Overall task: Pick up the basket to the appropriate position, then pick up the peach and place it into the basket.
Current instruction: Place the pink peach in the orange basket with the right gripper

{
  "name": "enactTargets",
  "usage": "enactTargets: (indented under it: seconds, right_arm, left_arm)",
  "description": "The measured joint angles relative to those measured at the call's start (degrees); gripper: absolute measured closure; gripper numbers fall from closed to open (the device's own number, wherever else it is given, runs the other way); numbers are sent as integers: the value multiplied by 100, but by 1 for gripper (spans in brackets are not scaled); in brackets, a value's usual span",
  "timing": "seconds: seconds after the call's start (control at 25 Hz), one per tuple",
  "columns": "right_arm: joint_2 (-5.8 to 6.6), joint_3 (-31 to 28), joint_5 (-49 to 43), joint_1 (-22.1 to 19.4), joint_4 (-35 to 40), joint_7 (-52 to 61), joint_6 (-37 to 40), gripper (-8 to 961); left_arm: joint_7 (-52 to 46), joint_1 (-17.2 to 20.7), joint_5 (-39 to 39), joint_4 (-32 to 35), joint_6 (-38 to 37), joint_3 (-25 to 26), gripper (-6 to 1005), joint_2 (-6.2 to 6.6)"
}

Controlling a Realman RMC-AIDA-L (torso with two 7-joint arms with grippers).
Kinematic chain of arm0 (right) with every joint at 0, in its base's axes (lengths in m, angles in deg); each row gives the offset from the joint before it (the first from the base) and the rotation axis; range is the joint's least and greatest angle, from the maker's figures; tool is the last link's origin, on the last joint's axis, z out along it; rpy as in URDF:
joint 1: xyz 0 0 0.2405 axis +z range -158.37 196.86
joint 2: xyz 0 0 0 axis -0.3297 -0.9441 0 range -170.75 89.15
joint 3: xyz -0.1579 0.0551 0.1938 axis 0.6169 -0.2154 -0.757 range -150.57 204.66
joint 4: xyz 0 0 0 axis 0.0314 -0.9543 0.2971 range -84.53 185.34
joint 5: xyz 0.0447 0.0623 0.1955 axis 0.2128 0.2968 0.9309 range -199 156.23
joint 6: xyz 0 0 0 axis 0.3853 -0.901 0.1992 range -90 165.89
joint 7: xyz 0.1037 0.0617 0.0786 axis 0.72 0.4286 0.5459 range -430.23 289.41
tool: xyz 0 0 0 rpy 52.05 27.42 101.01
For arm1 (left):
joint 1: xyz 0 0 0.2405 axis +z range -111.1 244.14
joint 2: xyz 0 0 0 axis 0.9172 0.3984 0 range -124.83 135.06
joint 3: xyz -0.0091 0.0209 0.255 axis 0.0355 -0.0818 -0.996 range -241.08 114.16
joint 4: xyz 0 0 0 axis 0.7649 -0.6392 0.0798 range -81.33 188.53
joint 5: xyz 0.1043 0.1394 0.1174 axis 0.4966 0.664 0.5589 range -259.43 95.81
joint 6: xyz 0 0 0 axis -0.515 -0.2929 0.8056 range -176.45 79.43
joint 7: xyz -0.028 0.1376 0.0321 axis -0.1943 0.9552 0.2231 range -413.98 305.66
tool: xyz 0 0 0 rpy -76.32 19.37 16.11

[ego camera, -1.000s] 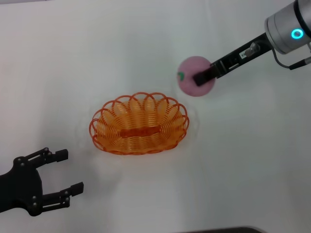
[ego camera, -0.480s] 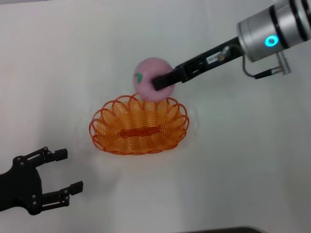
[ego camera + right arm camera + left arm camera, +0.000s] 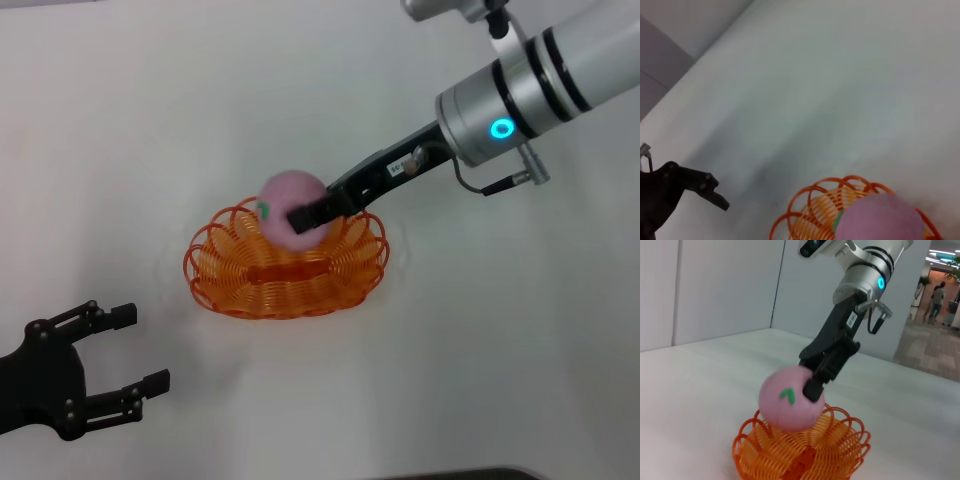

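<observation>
The orange wire basket [image 3: 250,285] sits on the white table in the middle of the head view. My right gripper [image 3: 298,216] is shut on the pink peach [image 3: 283,204] and holds it just above the basket's middle. The left wrist view shows the peach [image 3: 785,407], with its green mark, held over the basket [image 3: 840,450]. The right wrist view shows the peach [image 3: 880,220] close up with the basket's rim [image 3: 810,212] behind it. My left gripper [image 3: 133,348] is open and empty at the table's near left.
The white table [image 3: 150,120] surrounds the basket on all sides. A dark edge [image 3: 460,474] shows at the table's front. The left gripper [image 3: 670,192] shows far off in the right wrist view.
My right gripper has carried the peach leftward and nearer, from beside the basket's far right to above its middle, and lower. The left arm has not moved.
</observation>
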Motion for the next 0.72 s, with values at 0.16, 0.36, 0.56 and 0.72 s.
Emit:
enactTargets:
  seconds: [0.16, 0.36, 0.56, 0.72]
  right_arm:
    - [-3, 159, 184, -32, -2, -17, -69, 605]
    - [20, 169, 441, -137, -5, -142, -68, 423]
    - [27, 175, 452, -198, -5, -152, -39, 199]
    - [44, 120, 459, -283, 44, -179, 68, 163]
  left_arm:
    - [0, -4, -8, -15, -2, 16, 146, 0]
    - [-1, -14, -12, -15, -40, 76, 147, 0]
    - [-8, -17, -14, -14, -43, 101, 147, 4]
    - [-9, -18, -14, -14, -46, 136, 148, 9]
